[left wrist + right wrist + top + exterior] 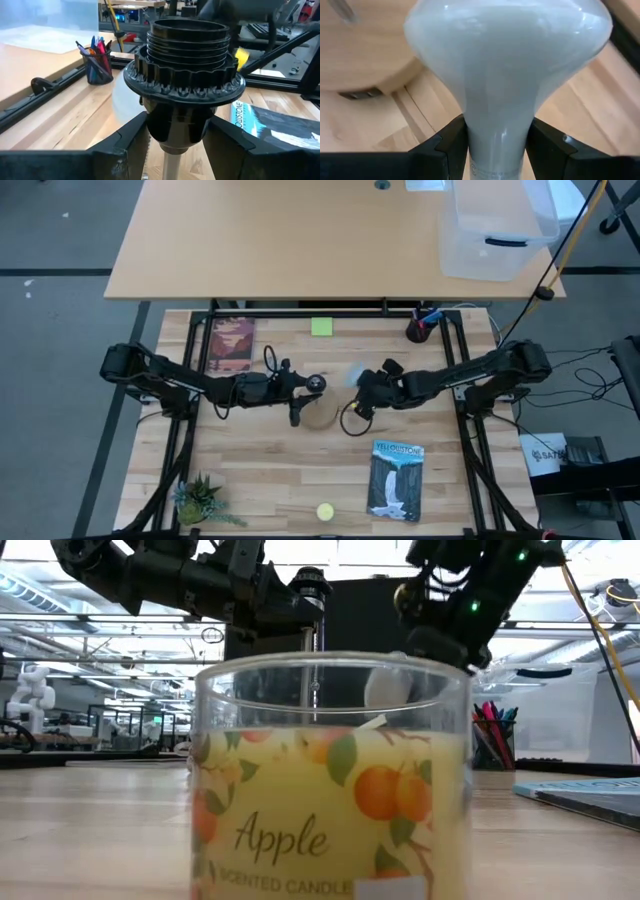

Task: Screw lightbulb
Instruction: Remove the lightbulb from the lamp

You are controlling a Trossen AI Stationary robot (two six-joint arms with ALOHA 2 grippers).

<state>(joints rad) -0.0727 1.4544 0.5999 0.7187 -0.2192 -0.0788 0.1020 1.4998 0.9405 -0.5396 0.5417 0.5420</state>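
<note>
Right gripper (495, 145) clamping lightbulb (507, 60), apparently above table (270, 470)

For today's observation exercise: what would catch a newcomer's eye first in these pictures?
Two dark arms meet over the middle of the wooden table. The right claw is shut on the lightbulb at its neck, and the left claw grips a black threaded socket. In the low view, an Apple scented candle jar fills the foreground.

Your high view looks straight down on the whole surface (270, 470). Your low view sits level, pressed against the Apple candle jar (330, 790). Each wrist view looks close past its jaws; the pen cup (98, 67) appears in three views.
</note>
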